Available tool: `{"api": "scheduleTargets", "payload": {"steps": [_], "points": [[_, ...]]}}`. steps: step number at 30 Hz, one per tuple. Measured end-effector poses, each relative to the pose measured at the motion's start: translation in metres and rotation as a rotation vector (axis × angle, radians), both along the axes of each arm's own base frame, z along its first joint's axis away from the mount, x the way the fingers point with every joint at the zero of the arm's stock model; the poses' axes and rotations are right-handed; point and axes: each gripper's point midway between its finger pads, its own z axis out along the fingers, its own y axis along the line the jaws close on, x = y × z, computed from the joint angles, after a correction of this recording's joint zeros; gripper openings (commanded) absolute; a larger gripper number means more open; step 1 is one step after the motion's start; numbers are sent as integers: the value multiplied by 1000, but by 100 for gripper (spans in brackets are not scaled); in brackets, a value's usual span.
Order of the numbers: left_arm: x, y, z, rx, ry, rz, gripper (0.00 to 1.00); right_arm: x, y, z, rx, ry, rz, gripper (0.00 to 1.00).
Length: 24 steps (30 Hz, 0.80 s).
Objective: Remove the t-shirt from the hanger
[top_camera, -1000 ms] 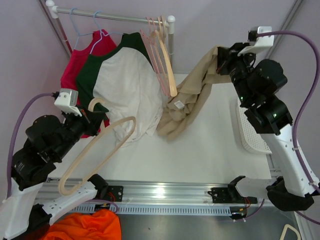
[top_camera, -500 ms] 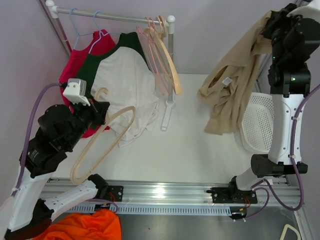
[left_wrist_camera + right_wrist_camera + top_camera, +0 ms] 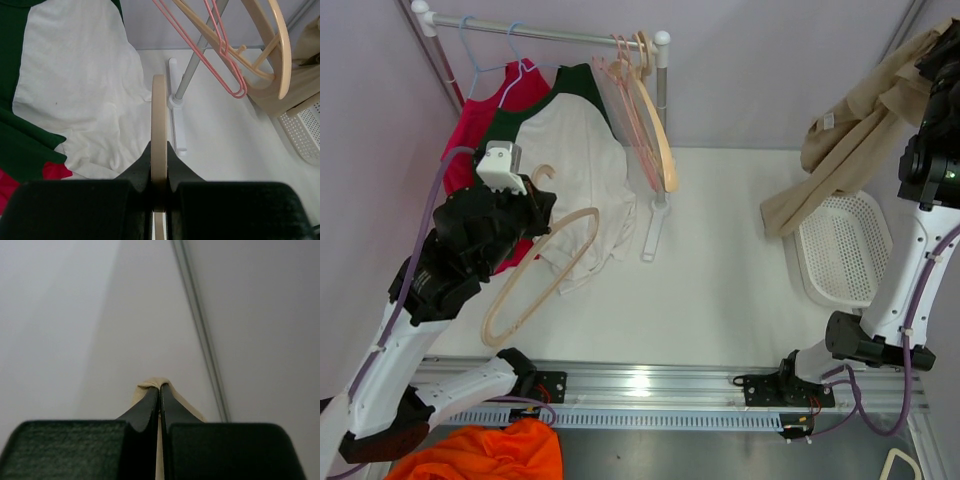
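The beige t-shirt [image 3: 850, 130] hangs free of the hanger at the far right, dangling over the white basket. My right gripper [image 3: 159, 390] is shut on a fold of the t-shirt [image 3: 148, 385], raised high near the wall; in the top view its fingers are hidden behind cloth and arm. The bare wooden hanger [image 3: 545, 270] is at the left, tilted over the table. My left gripper [image 3: 159, 150] is shut on the hanger's flat bar [image 3: 159, 110], near its hook [image 3: 542, 176].
A clothes rack [image 3: 550, 33] at the back left carries a white-and-green shirt [image 3: 570, 150], a red shirt [image 3: 470, 130] and several empty pink and wooden hangers [image 3: 650, 120]. A white mesh basket [image 3: 840, 250] lies at the right edge. An orange cloth [image 3: 490, 455] sits below the front rail.
My right arm has carried the beige t-shirt away from the rack, up and to the right, over the basket. My left arm has carried the hanger back toward the rack.
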Motion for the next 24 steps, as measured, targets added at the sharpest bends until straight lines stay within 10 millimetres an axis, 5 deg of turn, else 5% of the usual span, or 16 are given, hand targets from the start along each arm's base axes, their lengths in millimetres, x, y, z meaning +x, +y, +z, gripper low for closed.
{"api": "scheduleTargets", "payload": {"steps": [13, 22, 24], "points": [[18, -3, -5, 7, 17, 20, 1, -2, -65, -120, 214, 231, -180, 0], [37, -13, 11, 14, -7, 25, 1, -7, -66, -321, 414, 577, -240, 0], [41, -15, 15, 21, -19, 24, 1, -5, -66, -361, 450, 657, -247, 19]]}}
